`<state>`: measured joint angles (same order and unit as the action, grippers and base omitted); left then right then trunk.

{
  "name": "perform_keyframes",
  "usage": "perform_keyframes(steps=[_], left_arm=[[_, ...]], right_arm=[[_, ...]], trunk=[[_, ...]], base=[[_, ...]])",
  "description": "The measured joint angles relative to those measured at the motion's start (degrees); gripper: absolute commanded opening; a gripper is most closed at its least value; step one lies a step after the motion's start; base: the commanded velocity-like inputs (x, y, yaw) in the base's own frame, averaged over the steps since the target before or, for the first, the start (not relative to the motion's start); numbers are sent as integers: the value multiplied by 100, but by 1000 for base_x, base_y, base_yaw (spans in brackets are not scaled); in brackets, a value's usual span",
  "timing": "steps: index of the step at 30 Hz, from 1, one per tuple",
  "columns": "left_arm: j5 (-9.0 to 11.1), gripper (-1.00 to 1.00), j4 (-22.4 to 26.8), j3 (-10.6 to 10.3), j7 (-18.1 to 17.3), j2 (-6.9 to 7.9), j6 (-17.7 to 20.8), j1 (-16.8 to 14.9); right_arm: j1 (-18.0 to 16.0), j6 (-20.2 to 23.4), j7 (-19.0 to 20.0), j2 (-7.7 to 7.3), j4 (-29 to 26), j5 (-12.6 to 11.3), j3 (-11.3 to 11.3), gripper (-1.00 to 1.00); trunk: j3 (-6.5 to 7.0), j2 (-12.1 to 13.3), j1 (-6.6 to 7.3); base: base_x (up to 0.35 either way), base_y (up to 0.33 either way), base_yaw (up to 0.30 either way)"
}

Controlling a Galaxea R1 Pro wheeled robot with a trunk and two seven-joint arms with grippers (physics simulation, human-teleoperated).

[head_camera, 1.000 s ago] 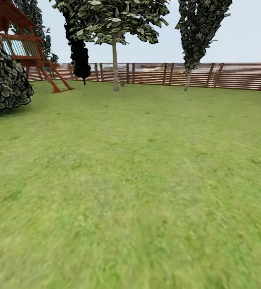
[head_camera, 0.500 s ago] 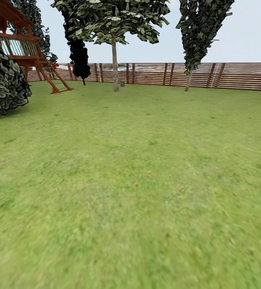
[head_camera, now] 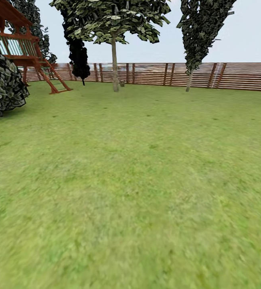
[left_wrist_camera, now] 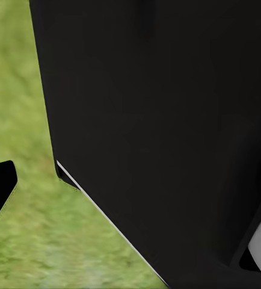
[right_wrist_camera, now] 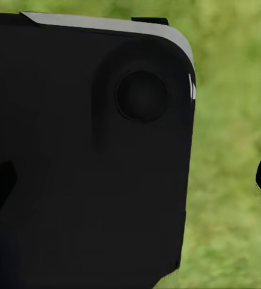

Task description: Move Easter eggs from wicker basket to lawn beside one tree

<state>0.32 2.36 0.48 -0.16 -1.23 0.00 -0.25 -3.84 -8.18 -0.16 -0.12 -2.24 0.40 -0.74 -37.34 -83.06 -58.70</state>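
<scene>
Ahead, a rounded dark leafy bush, a red wooden play tower and a pale-trunked tree are seen across mottled green lawn, a small brownish object, possibly the basket, sitting beside the trunk; finger states cannot be told.

A red-brown wooden play tower with a slanted ladder stands at the far left, partly behind a round dark leafy bush. A brown slatted fence closes the far side, under a pale grey sky. Before the fence stand two dark columnar trees.
</scene>
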Motion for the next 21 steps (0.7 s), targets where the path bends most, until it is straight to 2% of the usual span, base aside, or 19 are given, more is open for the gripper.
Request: perform_keyframes(steps=[21], left_arm=[[0,100,53,0,9,4,0,-9]], right_arm=[[0,2,0,-5,-1,8,-6,100]], trunk=[[0,0,0]], base=[[333,0,0]])
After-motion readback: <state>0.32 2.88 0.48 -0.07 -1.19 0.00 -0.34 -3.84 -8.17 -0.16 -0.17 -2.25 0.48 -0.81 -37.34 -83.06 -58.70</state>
